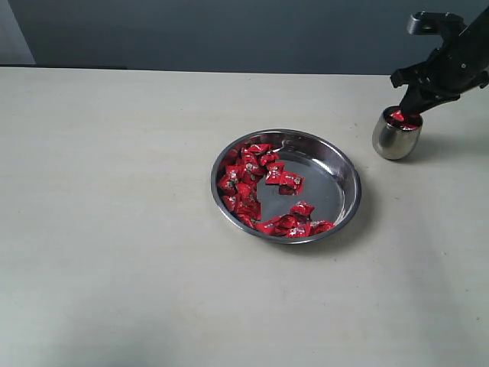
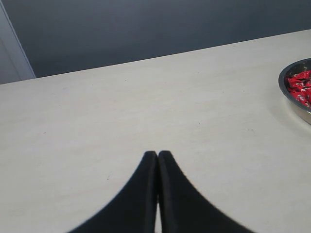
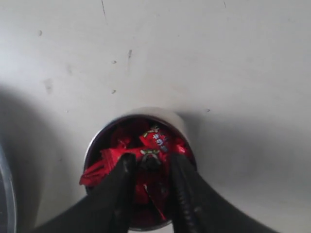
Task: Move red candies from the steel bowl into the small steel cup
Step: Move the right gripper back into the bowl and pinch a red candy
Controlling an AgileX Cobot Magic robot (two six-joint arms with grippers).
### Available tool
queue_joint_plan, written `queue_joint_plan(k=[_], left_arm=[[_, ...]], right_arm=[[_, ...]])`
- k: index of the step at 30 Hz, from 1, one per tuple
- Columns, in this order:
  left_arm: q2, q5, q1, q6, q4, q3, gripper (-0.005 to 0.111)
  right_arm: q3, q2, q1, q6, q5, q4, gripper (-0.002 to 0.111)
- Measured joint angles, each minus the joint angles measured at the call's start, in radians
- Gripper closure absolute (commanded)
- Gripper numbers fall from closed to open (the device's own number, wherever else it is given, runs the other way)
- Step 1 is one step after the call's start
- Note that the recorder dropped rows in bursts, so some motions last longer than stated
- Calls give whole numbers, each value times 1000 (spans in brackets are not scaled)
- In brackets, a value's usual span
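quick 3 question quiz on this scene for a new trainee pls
1. True or false: red candies lie in both the steel bowl and the small steel cup.
2. Where are the tips of the right gripper? A) over the bowl's middle B) at the cup's mouth C) beside the cup, against its outer wall
3. Fill in: the jaws of the left gripper are ___.

Key: 1 true; 2 B; 3 shut
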Motion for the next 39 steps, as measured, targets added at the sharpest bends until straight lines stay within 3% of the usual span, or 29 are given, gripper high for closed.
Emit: queue_joint_plan(k=[10, 20, 21, 25, 34, 39], left_arm=[[0, 0, 0, 0, 0, 0, 106], [0, 0, 0, 0, 0, 0, 106], [0, 0, 0, 0, 0, 0, 106], [0, 0, 0, 0, 0, 0, 106], [0, 0, 0, 0, 0, 0, 106], [0, 0, 0, 0, 0, 0, 106]], right_arm=[[0, -59, 0, -4, -30, 24, 83], [0, -116, 6, -131, 74, 270, 83], [0, -116, 17, -143, 86, 285, 85], [0, -116, 86, -171, 108, 294, 109], [0, -116, 261, -189, 148, 279, 109], [0, -68, 376, -174, 167, 164, 109]])
